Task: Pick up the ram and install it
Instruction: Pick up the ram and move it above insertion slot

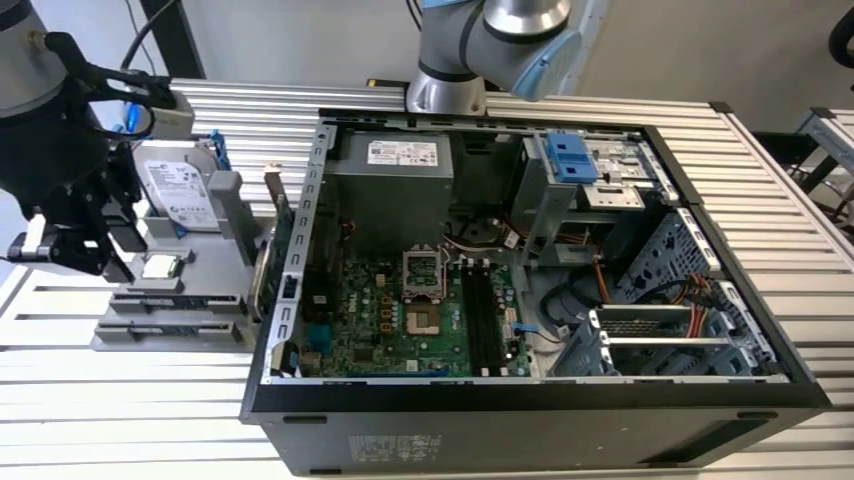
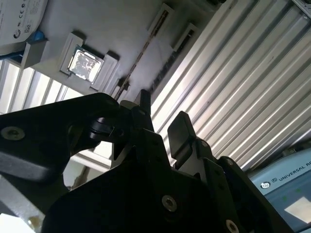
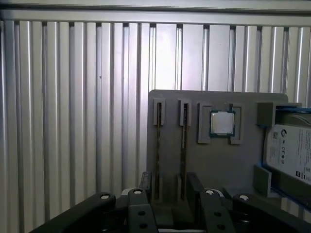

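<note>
Claw point(image 3: 170, 184) open, empty, near ram point(image 3: 159, 145) in holder point(image 3: 216, 165)

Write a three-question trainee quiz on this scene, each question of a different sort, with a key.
1. True or false: the black gripper is open, and two long, thin ram sticks stand on edge in slots of the grey plastic holder.
2. What lies in the holder's square recess? A) a small square silver processor chip B) a fan C) a screwdriver
3. Fill in: the silver boxy hard drive with blue brackets stands to the exterior view's ____ of the open black computer case.
Key: 1 true; 2 A; 3 left.
</note>
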### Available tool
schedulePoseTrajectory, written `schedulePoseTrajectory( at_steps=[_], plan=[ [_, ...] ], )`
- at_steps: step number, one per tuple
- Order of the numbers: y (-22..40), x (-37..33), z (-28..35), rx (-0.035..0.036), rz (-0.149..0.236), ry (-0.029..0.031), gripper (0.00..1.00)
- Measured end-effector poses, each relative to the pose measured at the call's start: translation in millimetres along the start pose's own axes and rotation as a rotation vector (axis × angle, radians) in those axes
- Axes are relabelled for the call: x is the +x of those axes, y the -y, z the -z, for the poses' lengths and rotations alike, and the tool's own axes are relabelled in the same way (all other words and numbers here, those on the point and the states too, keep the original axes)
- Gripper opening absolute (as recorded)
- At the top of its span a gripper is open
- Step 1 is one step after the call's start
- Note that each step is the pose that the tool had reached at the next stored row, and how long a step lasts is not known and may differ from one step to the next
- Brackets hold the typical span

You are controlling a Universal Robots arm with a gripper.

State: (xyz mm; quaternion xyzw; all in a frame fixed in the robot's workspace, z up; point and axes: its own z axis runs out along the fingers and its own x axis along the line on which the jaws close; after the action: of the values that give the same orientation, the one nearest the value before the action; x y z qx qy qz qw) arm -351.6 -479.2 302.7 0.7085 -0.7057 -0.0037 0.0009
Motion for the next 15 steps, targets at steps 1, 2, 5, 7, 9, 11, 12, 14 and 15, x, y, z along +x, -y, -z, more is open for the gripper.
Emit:
schedulePoseTrajectory(
  at_steps=[1, 2, 5, 7, 9, 11, 12, 14, 15],
  plan=[
    [0.0, 0.0, -0.9, 0.0001, 0.0, 0.0, 1.0],
    [0.0, 0.0, -1.8, 0.0, 0.0, 0.0, 1.0],
    [-0.1, -0.1, -4.5, 0.0, 0.0, 0.0, 1.0],
    [-0.1, 0.0, -5.9, 0.0, 0.0, 0.0, 1.0],
    [0.0, 0.0, -6.8, -0.0001, 0.0, -0.0001, 1.0],
    [0.0, 0.0, -6.8, -0.0002, 0.0, -0.0002, 1.0],
    [0.0, 0.0, -6.9, -0.0002, 0.0, -0.0002, 1.0],
    [0.0, 0.0, -7.1, -0.0001, 0.0, -0.0001, 1.0],
    [0.0, 0.0, -7.1, 0.0, 0.0, 0.0, 1.0]
  ],
)
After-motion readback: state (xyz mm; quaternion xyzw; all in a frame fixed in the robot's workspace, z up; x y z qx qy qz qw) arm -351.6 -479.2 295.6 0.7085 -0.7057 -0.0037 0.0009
